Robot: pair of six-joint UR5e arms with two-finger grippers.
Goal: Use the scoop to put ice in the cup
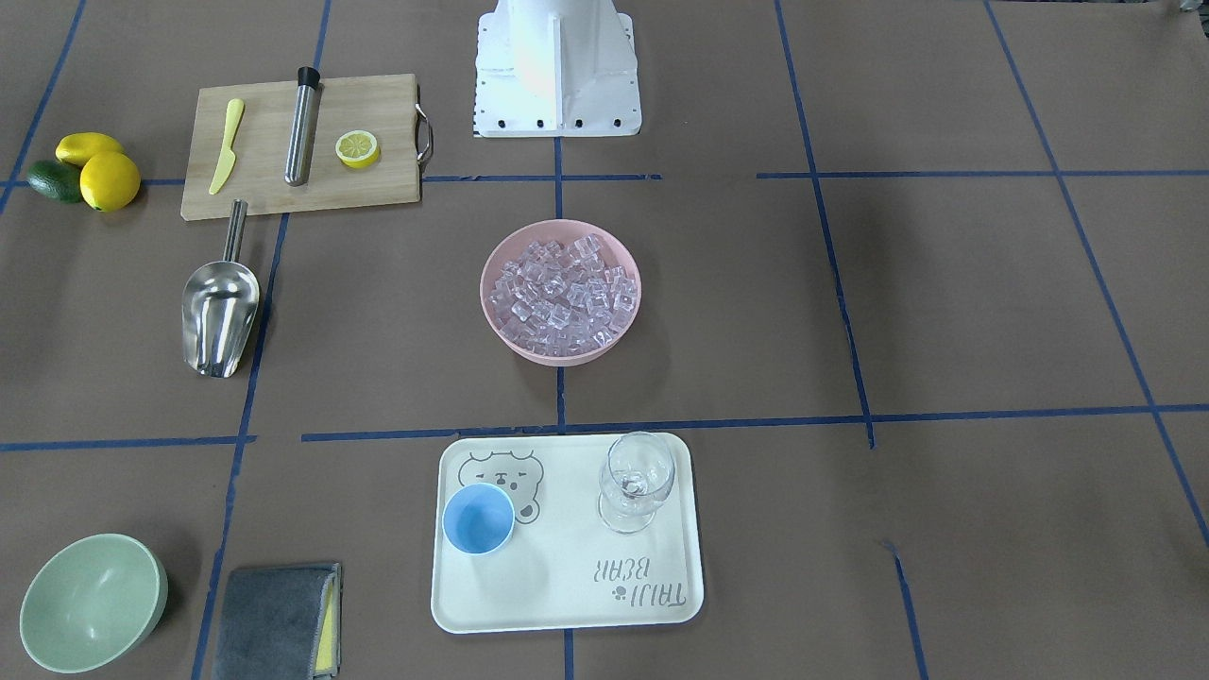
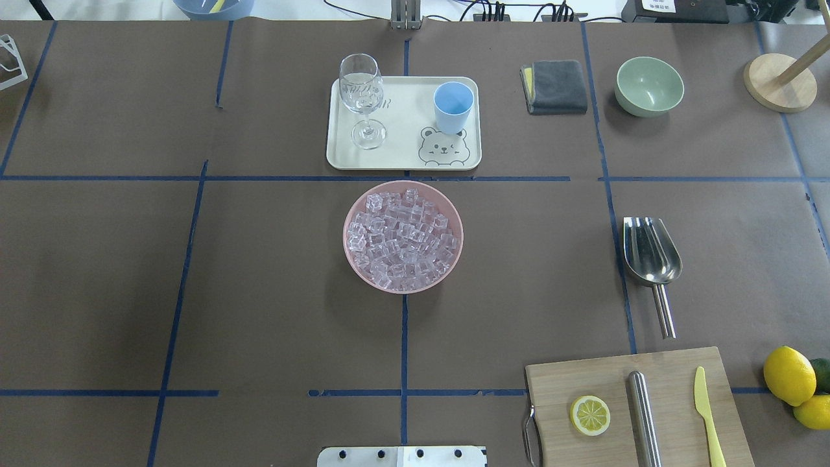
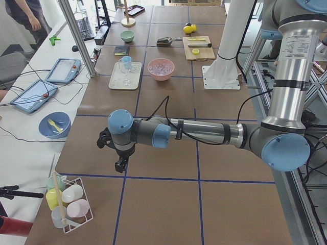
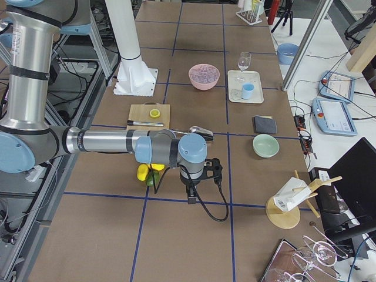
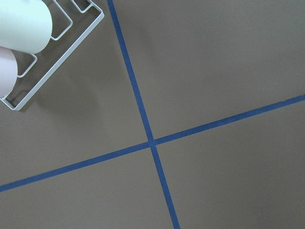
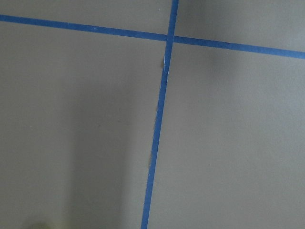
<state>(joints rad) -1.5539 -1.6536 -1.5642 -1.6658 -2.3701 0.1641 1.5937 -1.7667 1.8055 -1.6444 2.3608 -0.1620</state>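
Observation:
The ice [image 2: 402, 237] fills a pink bowl [image 2: 351, 224] at the table's middle; it also shows in the front view [image 1: 562, 293]. The light-blue cup [image 2: 452, 104] stands upright on a white tray [image 2: 395, 155], also in the front view [image 1: 478, 518]. The steel scoop [image 2: 650, 253] lies on the table on the robot's right, handle toward the robot; it also shows in the front view [image 1: 219, 316]. My left gripper [image 3: 121, 163] and right gripper [image 4: 191, 197] hang over bare table far from these, seen only in side views. They are both open.
A clear stemmed glass [image 2: 361, 91] shares the tray. A cutting board [image 2: 674, 376] holds a steel cylinder [image 2: 644, 415], a lemon half [image 2: 589, 415] and a yellow knife [image 2: 707, 415]. A green bowl [image 2: 648, 85] and grey cloth [image 2: 554, 86] lie far right. A wire rack of cups [image 3: 69, 199] stands near the left gripper.

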